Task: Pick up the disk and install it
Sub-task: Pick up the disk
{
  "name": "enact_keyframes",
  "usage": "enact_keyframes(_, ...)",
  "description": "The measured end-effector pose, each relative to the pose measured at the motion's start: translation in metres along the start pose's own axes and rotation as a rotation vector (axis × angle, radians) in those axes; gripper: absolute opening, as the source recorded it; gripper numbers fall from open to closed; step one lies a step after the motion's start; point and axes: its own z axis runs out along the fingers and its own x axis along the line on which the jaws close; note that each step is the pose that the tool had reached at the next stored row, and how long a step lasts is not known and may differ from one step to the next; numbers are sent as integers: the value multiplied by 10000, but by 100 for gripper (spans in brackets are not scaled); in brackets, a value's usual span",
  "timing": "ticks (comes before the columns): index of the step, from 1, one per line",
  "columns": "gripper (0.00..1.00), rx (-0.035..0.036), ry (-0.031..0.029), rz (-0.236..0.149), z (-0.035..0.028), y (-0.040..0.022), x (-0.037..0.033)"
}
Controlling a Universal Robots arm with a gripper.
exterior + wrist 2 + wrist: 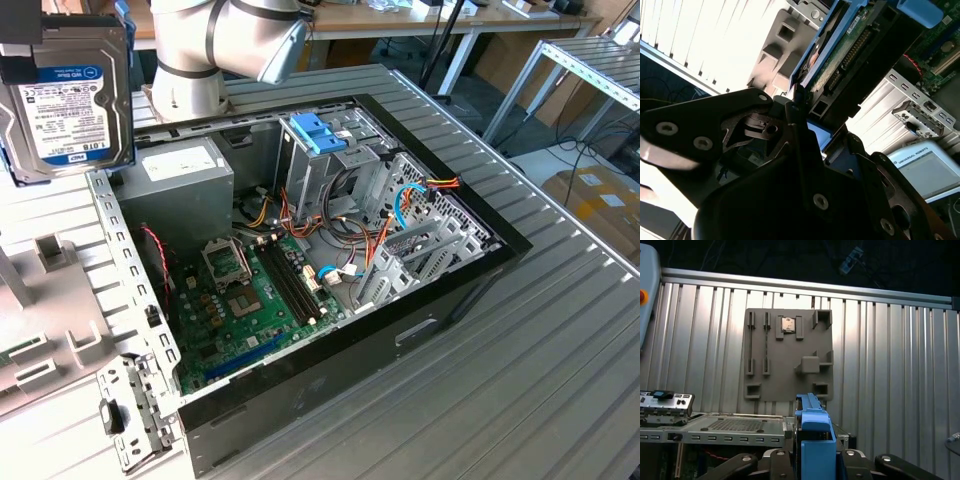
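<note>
The ribbed grey metal table (560,380) carries an open black computer case (330,380) lying on its side (boards and cables facing up). Just beside it, toward the exterior view's left, lies a flat grey fixture plate (60,300), whose raised blocks and slots show in the first wrist view (790,355).

The disk (70,100) is cased in dull silver metal, with a smooth label and blue plastic rails (815,437). The table (570,340) is made of ribbed grey metal; the fixture plate (788,355) seems matt plastic.
</note>
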Motion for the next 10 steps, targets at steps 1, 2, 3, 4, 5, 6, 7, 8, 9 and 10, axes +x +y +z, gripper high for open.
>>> enact_keyframes(1, 37, 0, 0, -1, 0, -7, 1)
enact_keyframes(2, 37, 0, 1, 0, 0, -13, 1)
enact_keyframes(3, 37, 0, 0, 0, 0, -20, 1)
enact_keyframes(4, 37, 0, 0, 0, 0, -27, 2)
enact_keyframes(5, 37, -1, 0, 0, -1, -38, 2)
enact_keyframes(6, 37, 0, 0, 0, -1, -47, 3)
enact_keyframes(7, 37, 0, 0, 0, -2, -55, 3)
enact_keyframes(8, 37, 0, 0, 0, -2, -65, 4)
enact_keyframes(9, 37, -1, 0, 0, -3, -71, 4)
enact_keyframes(10, 37, 0, 0, 0, -3, -83, 5)
